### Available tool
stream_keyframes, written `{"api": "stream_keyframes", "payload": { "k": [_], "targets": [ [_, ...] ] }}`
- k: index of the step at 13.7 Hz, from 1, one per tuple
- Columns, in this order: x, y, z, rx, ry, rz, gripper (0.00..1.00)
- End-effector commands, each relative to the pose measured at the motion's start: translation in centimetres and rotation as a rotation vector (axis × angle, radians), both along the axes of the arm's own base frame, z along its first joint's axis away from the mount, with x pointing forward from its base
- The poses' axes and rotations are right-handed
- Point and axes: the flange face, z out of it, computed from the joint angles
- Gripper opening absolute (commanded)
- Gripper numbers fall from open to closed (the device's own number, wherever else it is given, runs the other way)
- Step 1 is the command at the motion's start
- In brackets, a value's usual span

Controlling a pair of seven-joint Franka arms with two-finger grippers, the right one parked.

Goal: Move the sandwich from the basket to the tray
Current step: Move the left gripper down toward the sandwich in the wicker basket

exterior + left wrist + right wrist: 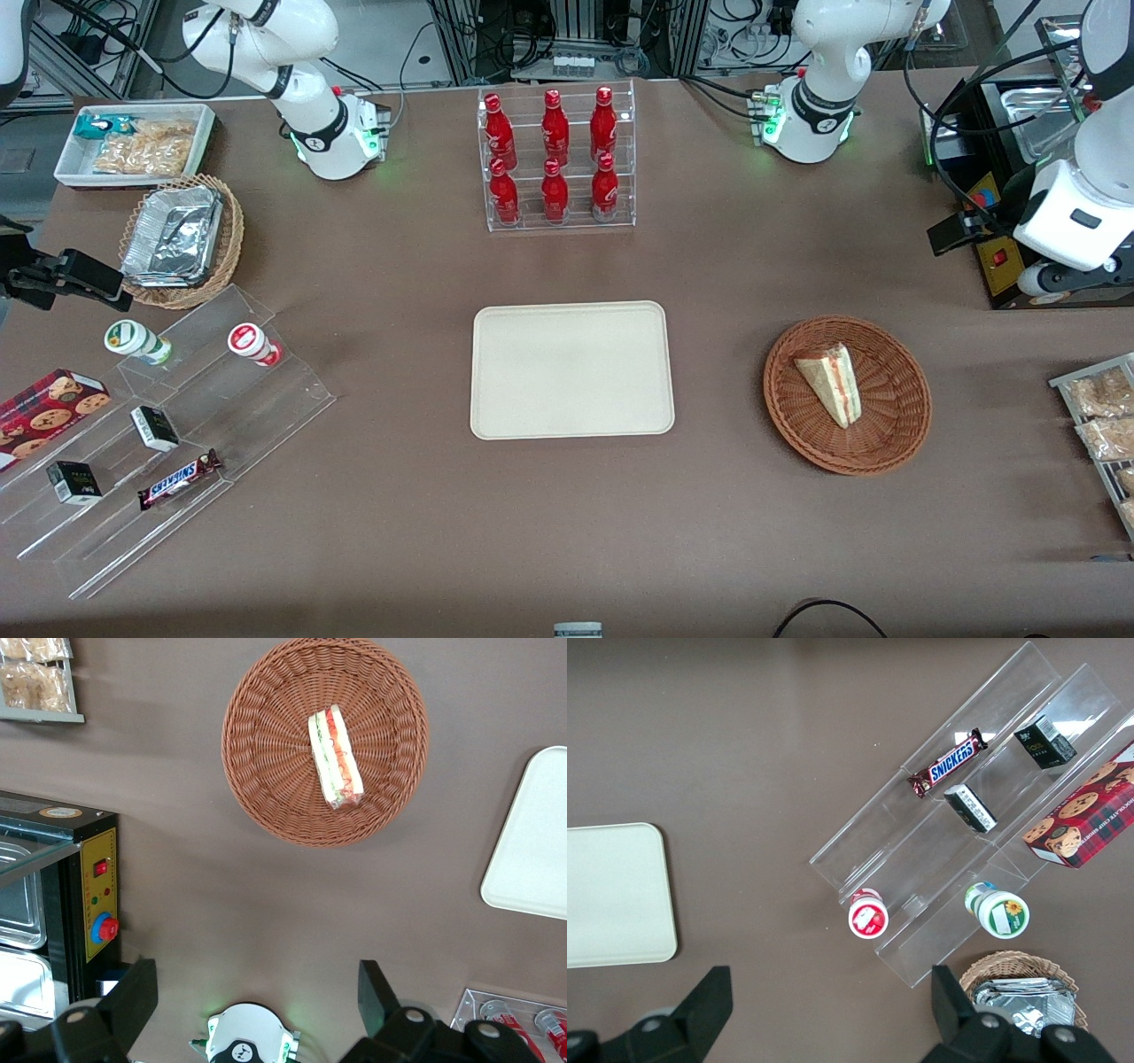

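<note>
The sandwich (831, 382), a pale wedge with red and green filling, lies in the round reddish-brown basket (895, 425) toward the working arm's end of the table. In the left wrist view the sandwich (335, 758) rests near the middle of the basket (257, 744). The cream tray (571, 369) lies flat at the table's middle with nothing on it; one end of the tray (532, 842) shows from the wrist. My gripper (966, 232) hangs high above the table, farther from the front camera than the basket. The gripper (257, 979) is open and holds nothing.
A black oven (1019, 177) stands beside my gripper. A clear rack of red bottles (555, 155) stands farther back than the tray. Snack packets on a wire rack (1103, 416) lie at the table's edge. Clear steps with snacks (168, 425) lie toward the parked arm's end.
</note>
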Motion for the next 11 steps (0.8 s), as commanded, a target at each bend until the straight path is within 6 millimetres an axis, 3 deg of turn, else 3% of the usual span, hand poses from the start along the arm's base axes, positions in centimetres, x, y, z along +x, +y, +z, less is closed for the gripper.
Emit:
{"api": "stream_keyframes", "payload": {
  "k": [1,3,5,7,10,11],
  "targets": [
    [1.1,0.1,-1.8,0.005,0.03,0.012,1.0],
    [3.7,0.4,-6.6,-0.016,0.077,0.013,1.0],
    [6.9,0.9,-13.9,-0.048,0.104,0.014,1.0],
    [9.2,1.7,-19.3,-0.076,0.089,0.032,1.0],
    [10.8,1.5,-24.4,-0.067,0.078,0.187,1.0],
    [11.1,1.4,-25.1,-0.06,0.066,0.238,1.0]
  ]
}}
